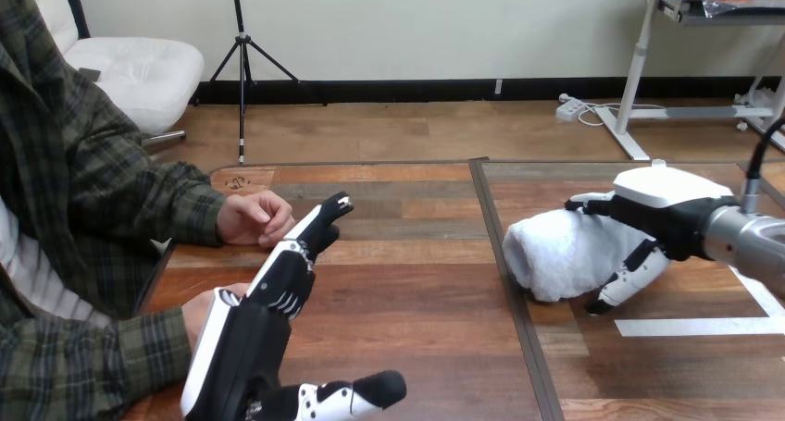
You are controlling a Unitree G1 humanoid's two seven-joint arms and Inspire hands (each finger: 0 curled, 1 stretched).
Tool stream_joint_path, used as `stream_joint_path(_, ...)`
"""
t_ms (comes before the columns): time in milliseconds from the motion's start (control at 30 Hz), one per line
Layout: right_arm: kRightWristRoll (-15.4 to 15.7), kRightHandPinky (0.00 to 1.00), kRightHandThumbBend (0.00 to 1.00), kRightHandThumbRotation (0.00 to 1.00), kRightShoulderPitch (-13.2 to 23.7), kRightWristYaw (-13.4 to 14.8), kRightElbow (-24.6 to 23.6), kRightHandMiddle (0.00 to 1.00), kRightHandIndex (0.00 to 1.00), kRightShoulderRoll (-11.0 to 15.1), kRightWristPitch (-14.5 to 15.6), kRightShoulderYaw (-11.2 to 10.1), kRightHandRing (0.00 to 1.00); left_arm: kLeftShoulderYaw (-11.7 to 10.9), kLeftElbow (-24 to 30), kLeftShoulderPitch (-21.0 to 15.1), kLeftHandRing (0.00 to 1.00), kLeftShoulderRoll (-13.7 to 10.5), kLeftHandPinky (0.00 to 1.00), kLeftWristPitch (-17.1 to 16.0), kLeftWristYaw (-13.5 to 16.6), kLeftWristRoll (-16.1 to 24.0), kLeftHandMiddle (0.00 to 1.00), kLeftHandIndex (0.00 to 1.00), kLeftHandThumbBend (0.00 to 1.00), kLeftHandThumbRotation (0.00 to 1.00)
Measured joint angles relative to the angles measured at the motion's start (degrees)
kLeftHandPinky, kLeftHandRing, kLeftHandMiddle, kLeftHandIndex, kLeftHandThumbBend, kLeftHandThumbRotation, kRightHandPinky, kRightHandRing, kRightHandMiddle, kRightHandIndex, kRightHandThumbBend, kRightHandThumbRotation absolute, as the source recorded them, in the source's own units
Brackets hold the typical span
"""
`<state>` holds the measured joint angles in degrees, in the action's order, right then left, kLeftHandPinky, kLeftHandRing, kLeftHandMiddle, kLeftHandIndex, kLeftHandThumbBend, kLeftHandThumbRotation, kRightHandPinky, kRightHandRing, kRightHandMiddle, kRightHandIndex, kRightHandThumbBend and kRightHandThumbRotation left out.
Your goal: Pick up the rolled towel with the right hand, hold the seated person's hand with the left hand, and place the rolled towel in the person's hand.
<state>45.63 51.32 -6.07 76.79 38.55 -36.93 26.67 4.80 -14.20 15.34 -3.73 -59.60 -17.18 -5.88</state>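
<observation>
The robot's right hand is open around a rolled white towel, fingers over it and thumb under, low at the right side of the table. Its left hand, fingers straight, thumb spread and grasping nothing, lies at the left beside the person's nearer hand, which is partly hidden behind it; contact cannot be made out. The person's farther hand rests on the table by the left hand's fingertips
</observation>
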Motion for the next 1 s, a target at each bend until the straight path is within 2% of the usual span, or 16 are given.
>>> stream_joint_path(167, 0.0, 0.92, 1.0, 0.41, 0.4, 0.07, 0.18, 0.92, 0.94, -0.92, 1.6, 0.38, 0.95, -0.2, 1.04, 0.63, 0.9, -0.37, 0.84, -0.2, 0.46, 0.78, 0.92, 0.87, 1.0, 0.37)
stream_joint_path(400, -0.01, 0.93, 1.0, 0.44, 1.03, 0.16, 0.5, 0.91, 0.94, -1.96, 3.35, 0.54, 0.95, -0.79, 3.11, 1.98, 0.88, -1.36, 0.79, -0.26, 1.37, 2.25, 0.91, 0.87, 1.0, 0.4)
stream_joint_path(833, 0.03, 0.93, 1.0, 0.42, 1.03, 2.12, 1.33, 0.92, 0.95, -3.62, 5.72, 1.26, 0.95, -0.82, 7.56, 5.7, 0.9, -2.97, 0.79, -0.21, 2.63, 2.19, 0.91, 0.86, 1.0, 0.39)
stream_joint_path(1000, 0.09, 0.94, 1.0, 0.44, 1.03, 3.12, 1.62, 0.93, 0.95, -4.63, 7.11, 1.95, 0.95, -0.56, 8.45, 6.74, 0.89, -3.09, 0.79, -0.17, 2.79, 1.99, 0.91, 0.85, 1.0, 0.37)
